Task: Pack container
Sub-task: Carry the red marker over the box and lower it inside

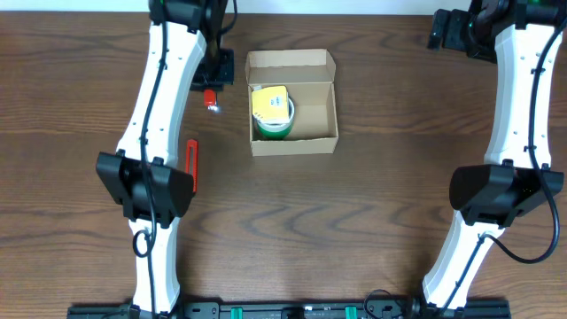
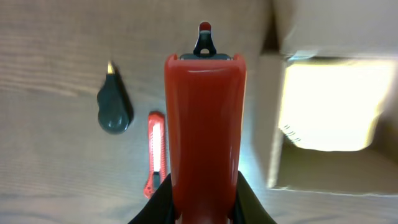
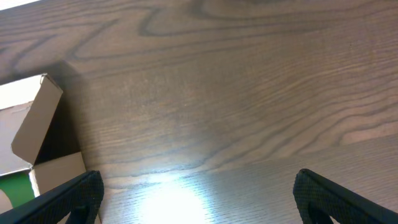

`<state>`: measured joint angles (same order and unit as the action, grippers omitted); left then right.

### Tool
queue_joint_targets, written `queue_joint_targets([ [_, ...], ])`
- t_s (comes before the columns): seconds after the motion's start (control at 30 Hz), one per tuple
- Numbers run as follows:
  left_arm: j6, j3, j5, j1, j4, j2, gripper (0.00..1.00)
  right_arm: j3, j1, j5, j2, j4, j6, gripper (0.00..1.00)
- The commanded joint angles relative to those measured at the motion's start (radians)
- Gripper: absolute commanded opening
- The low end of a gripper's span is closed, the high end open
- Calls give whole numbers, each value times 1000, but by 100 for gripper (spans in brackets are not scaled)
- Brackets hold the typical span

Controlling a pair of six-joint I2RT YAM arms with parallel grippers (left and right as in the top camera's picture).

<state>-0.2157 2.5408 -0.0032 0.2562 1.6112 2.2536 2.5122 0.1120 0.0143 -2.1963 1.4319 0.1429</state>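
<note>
The left end effector [image 2: 202,208] is clamped on a red tool [image 2: 204,124]. The open container [image 1: 297,144] sits just to its right on the surface [image 3: 249,93], with a green roll [image 1: 272,111] and a yellow pad inside. The right end effector [image 3: 199,193] gapes wide and holds nothing, the container off to its left.

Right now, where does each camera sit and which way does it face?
Overhead: above the table, looking straight down on the container; left arm and right arm show.
Left wrist: on the left hand, looking along the red tool it grips, down at the table; fingers at the bottom edge.
Right wrist: on the open right hand, looking at table beside the container; both fingers show.
Shared: all three see the container; overhead and left wrist both see the red cutter.
</note>
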Motion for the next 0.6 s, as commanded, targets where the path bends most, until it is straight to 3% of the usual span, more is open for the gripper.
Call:
queue_joint_targets([
  [0.0,-103,101,30,47,79,3,6,10,-1,-4,12,1,14,99],
  [0.1,-138,112,82,98,78,-8,6,10,-1,-4,12,1,14,99],
  [0.57,-264,108,50,344,33,3,6,10,-1,-4,12,1,14,99],
])
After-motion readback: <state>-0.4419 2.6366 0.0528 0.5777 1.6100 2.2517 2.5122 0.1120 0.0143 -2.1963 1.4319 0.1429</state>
